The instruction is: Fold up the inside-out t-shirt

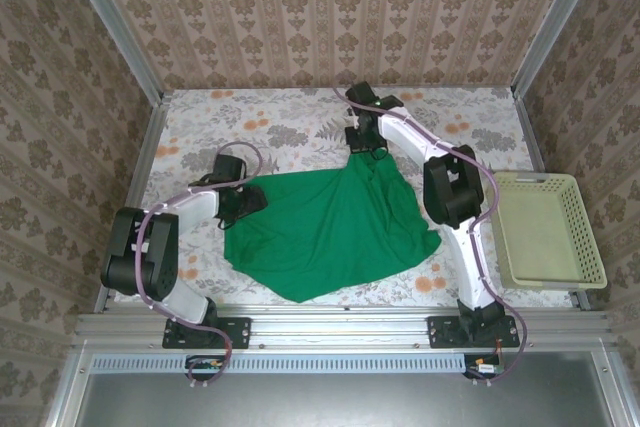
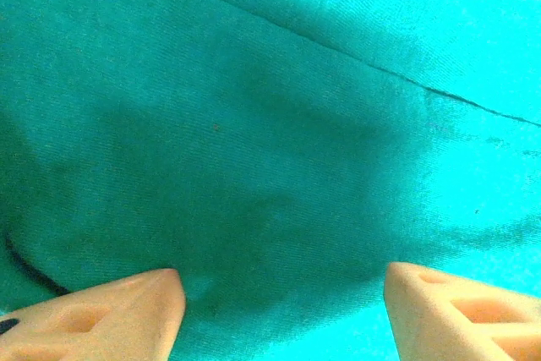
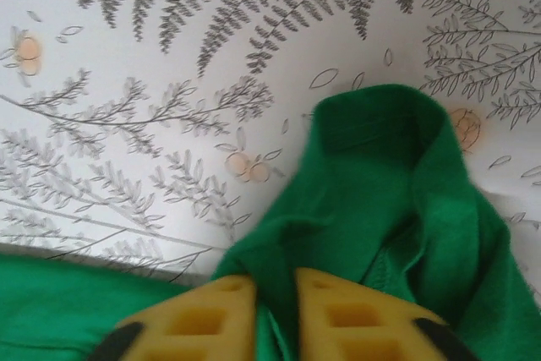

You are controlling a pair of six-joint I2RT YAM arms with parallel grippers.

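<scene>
One soft, rumpled green t-shirt [image 1: 330, 229], apparently in right pincer [image 3: 275, 283].

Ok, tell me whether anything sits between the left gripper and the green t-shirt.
Nothing visible does. The left gripper stands open with the t-shirt directly ahead of it, plain green cloth close up in the left wrist view. The basket sits well off to the right, apart from both.
</scene>
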